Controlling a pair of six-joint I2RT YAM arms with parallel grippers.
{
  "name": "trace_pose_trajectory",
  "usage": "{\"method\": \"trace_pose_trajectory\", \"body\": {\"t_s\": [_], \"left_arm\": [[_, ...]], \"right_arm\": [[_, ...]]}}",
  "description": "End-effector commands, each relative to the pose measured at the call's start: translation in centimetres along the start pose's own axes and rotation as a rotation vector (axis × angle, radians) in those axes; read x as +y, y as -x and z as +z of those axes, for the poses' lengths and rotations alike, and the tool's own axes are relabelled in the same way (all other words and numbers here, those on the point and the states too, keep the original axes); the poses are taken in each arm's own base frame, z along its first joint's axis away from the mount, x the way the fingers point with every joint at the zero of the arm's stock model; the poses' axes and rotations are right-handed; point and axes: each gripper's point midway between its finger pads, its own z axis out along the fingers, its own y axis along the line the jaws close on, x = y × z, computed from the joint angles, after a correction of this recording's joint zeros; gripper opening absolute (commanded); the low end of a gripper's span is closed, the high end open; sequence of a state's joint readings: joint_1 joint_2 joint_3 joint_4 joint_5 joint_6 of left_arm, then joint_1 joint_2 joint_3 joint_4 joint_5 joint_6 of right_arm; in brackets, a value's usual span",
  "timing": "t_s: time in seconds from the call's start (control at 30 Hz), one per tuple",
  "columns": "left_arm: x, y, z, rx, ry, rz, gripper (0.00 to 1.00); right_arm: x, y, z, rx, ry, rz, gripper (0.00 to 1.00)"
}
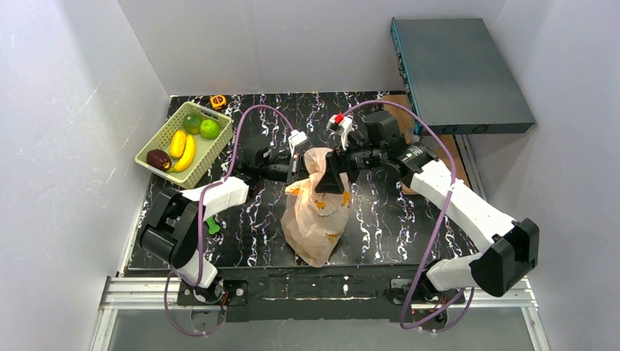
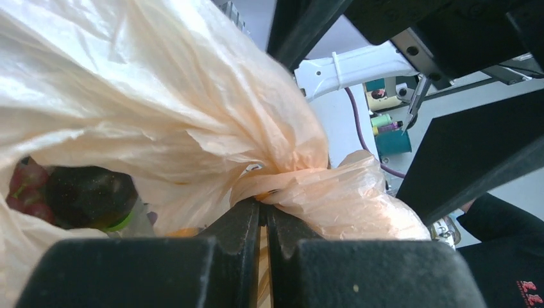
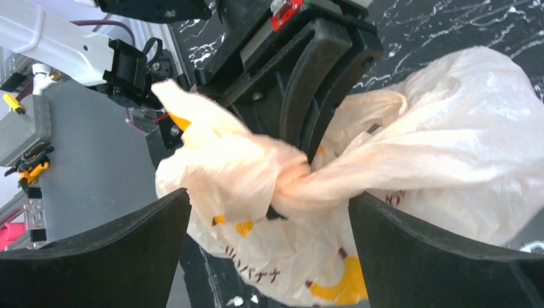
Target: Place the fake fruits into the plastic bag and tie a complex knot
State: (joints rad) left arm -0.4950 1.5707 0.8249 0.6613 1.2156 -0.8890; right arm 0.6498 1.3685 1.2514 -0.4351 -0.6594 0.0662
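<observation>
The plastic bag [image 1: 316, 219] lies mid-table with its mouth gathered up toward the far side, where both my arms can work the handles into a knot. My left gripper [image 2: 263, 215] is clamped tight on the bag's twisted neck [image 3: 292, 186] (pinning it, I judge, so the twist cannot slacken). My right gripper [image 3: 268, 196] is spread wide, its 2 fingers straddling that neck and gripping nothing. Well apart, the green basket [image 1: 213, 155] holds bananas [image 1: 183, 150], two limes [image 1: 210, 129] and a plum [image 1: 159, 159].
</observation>
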Motion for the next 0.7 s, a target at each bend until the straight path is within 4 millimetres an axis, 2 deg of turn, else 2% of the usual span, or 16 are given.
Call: {"method": "trace_pose_trajectory", "body": {"t_s": [0.0,0.1,0.2,0.27,0.33,0.5,0.6,0.67], "left_arm": [[-1.3,-0.4,-0.2,0.016,-0.02,0.056,0.0],[-1.3,-0.4,-0.2,0.015,-0.021,0.06,0.0],[-1.5,-0.2,-0.2,0.012,-0.027,0.068,0.0],[-1.5,-0.2,-0.1,0.014,-0.035,0.071,0.0],[-1.6,-0.1,0.0,0.016,-0.043,0.077,0.0],[-1.9,-0.4,0.2,0.03,-0.054,0.088,0.0],[-2.1,-0.7,0.3,0.046,-0.068,0.094,0.0],[-2.1,-1.0,0.5,0.061,-0.081,0.095,0.0]], "right_arm": [[0.7,0.6,-3.2,-0.025,-0.078,-0.003,0.95],[0.0,-0.5,-4.0,-0.021,-0.133,0.016,0.79],[-0.3,-1.7,-4.0,-0.005,-0.14,0.029,0.51],[0.1,-2.1,-3.4,0.009,-0.098,0.051,0.43],[0.6,-1.8,-2.6,0.004,-0.046,0.073,0.45],[-0.3,0.4,-0.7,-0.046,-0.026,0.054,0.45],[-0.1,2.2,0.1,-0.081,-0.001,0.016,0.51],[0.6,3.6,0.6,-0.109,0.015,-0.018,0.6]]}}
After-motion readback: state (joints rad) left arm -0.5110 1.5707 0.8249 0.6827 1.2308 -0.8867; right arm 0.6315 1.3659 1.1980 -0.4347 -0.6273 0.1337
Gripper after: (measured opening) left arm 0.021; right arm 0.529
